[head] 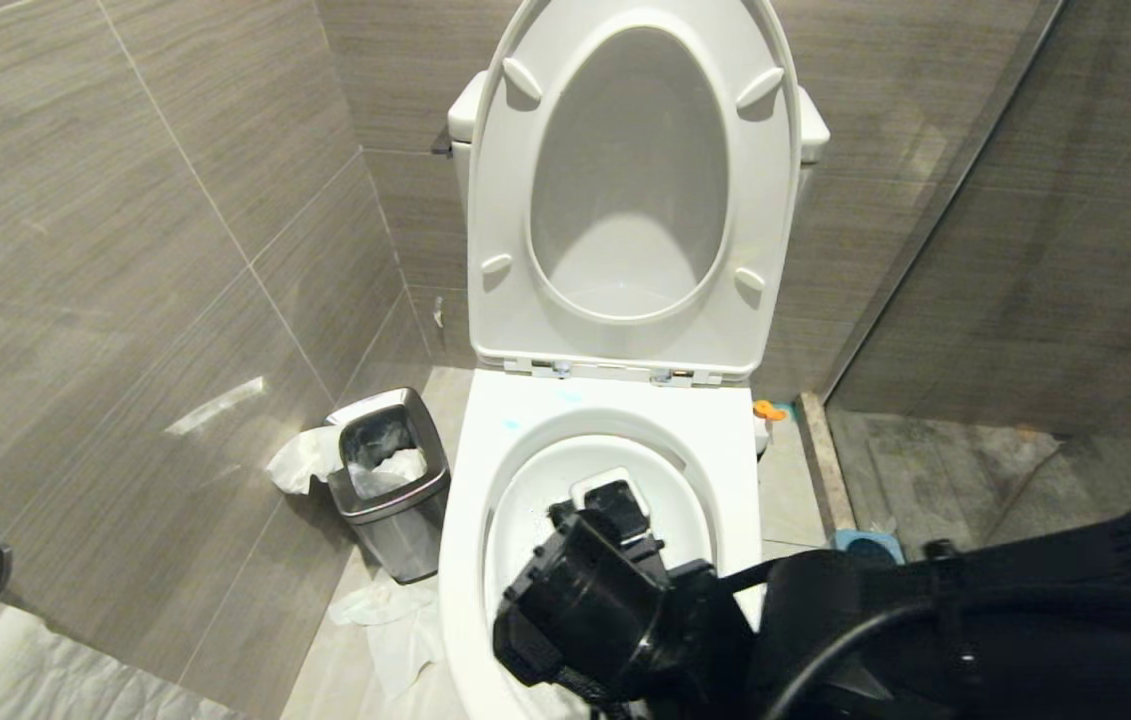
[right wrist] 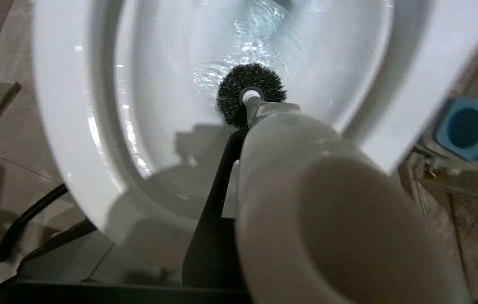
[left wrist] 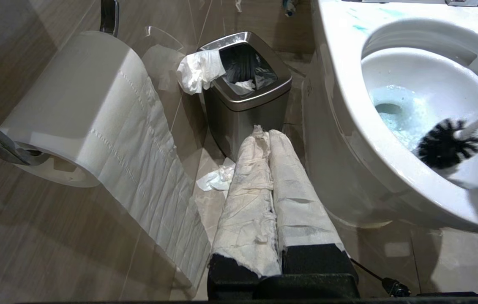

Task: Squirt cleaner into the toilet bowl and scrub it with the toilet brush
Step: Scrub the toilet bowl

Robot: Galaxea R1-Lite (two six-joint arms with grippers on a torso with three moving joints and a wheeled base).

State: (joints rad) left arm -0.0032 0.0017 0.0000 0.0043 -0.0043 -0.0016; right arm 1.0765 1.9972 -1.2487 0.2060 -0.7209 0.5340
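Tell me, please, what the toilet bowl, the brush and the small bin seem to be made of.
Toilet bowl: likely glazed ceramic, white with glossy reflections. Toilet brush: apparently plastic, smooth white handle, stiff black bristles. Bin: probably brushed steel, grey metallic sheen.

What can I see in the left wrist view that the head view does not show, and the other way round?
Only the left wrist view shows the toilet brush with its black bristle head inside the bowl, blue cleaner in the water, and the paper-wrapped left gripper. Only the head view shows the raised seat and lid and the right arm. Both show the toilet bowl and the steel bin.
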